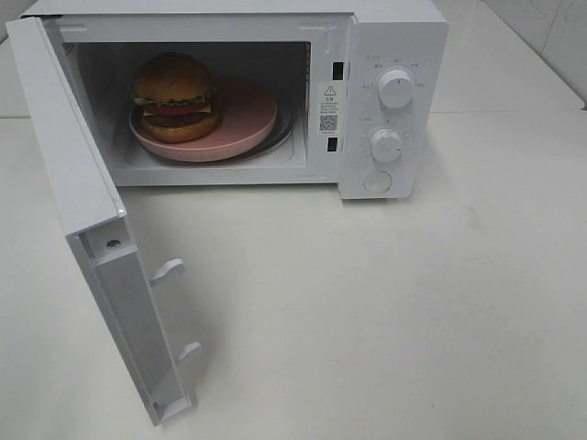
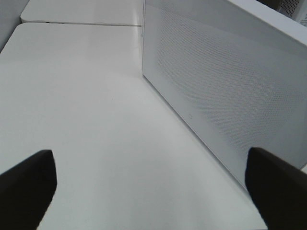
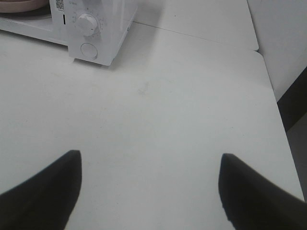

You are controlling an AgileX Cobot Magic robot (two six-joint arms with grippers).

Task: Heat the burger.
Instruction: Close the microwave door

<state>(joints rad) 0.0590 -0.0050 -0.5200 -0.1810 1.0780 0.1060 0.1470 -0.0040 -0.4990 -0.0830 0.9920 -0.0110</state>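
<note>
- Burger (image 1: 175, 96) is found inside the microwave (image 1: 394, 55), seated on a pink plate (image 1: 248, 128); the door (image 1: 83, 183) is swung open.
- Left gripper (image 2: 147, 152) and right gripper (image 3: 149, 154) are both spread; nothing is held.
- Burger is judged light, soft and stacked, so its layers may slide. Any hold is best taken at the plate rim.

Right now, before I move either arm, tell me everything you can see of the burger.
The burger is tall and stands upright: a glossy golden-brown top bun, green lettuce, red tomato, yellow cheese, a dark patty and a bottom bun. It sits on the left part of a round pink plate inside the white microwave, whose door is swung wide open. Only the plate touches it. It looks whole and neatly stacked.
</note>
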